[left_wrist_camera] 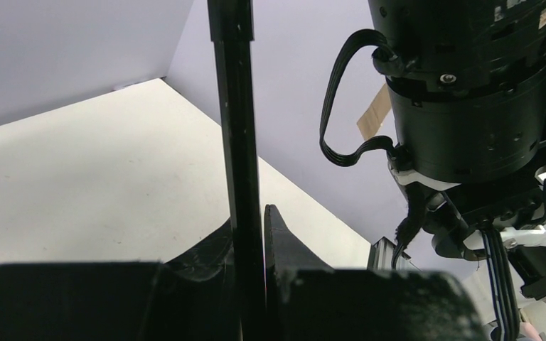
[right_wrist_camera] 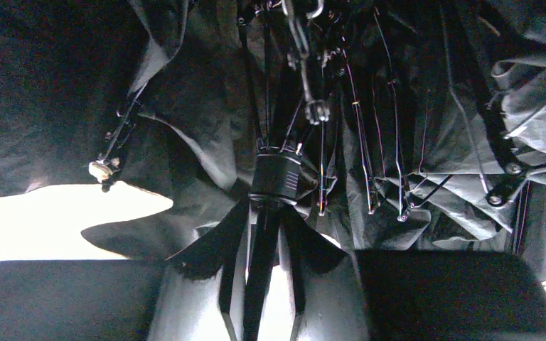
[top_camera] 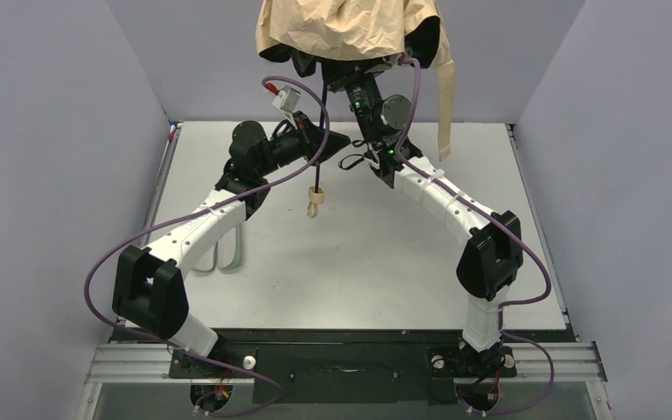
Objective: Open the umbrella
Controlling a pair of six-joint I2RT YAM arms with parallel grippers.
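Note:
The umbrella is held upright above the table, with its tan canopy [top_camera: 350,26] half spread at the top and the tan strap [top_camera: 444,96] hanging at the right. Its thin black shaft [top_camera: 317,171] runs down to the small tan handle [top_camera: 313,206], which hangs free. My left gripper [top_camera: 337,140] is shut on the shaft [left_wrist_camera: 234,106], one finger [left_wrist_camera: 282,238] on each side. My right gripper [top_camera: 350,79] is under the canopy. In the right wrist view its fingers [right_wrist_camera: 231,249] stand around the shaft [right_wrist_camera: 263,270] just below the black runner [right_wrist_camera: 276,177], with narrow gaps showing on both sides. The black lining and ribs [right_wrist_camera: 398,142] hang folded.
A pale sleeve [top_camera: 227,249] lies on the white table [top_camera: 359,280] under my left arm. Grey walls enclose the table on the left, back and right. My right arm's wrist body [left_wrist_camera: 469,92] is close beside the left gripper.

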